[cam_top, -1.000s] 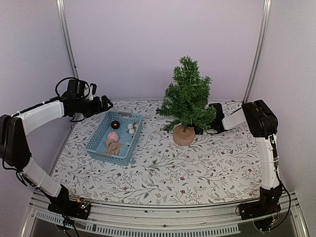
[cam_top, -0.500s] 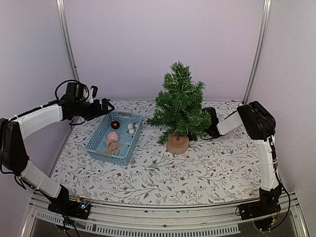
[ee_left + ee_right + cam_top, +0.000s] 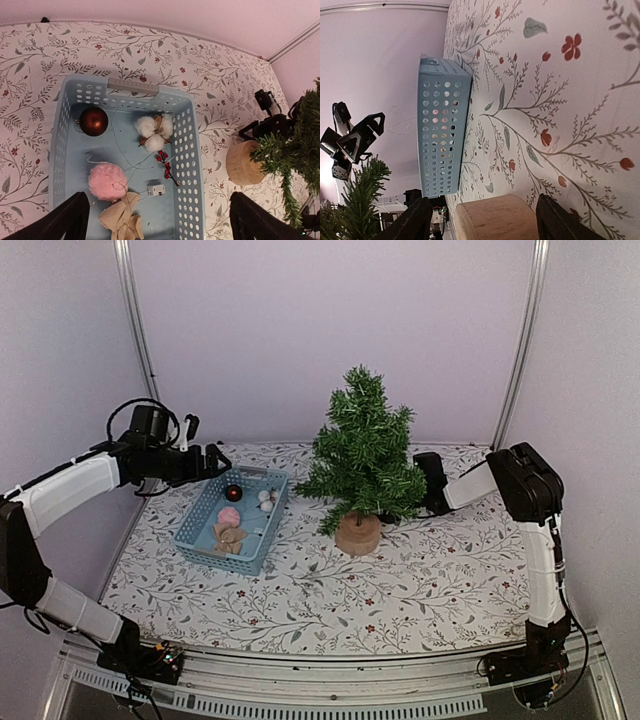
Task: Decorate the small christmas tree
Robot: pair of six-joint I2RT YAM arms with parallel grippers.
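The small christmas tree is standing on the tabletop directly in front of the right fingers. Its round wooden base is sitting between those two fingers. The right fingers are standing open: a clear gap is showing between one finger and the base, while the other finger is lying just beside it, and contact there cannot be confirmed. In the overhead view the branches are hiding the fingertips.

The tree is showing dark green bristly branches, a thin brown trunk and a tan base. Its long axis is running vertically, with the tip pointing up and the base resting flat.

The left fingers are hovering fully open and gripping nothing. The tree is standing well apart from them, beyond the far side of the blue basket, which is lying directly beneath them.

Inside the basket, the following items are lying loose:
- a dark red bauble
- a white cotton boll
- a red berry sprig
- a pink pompom
- a burlap bow
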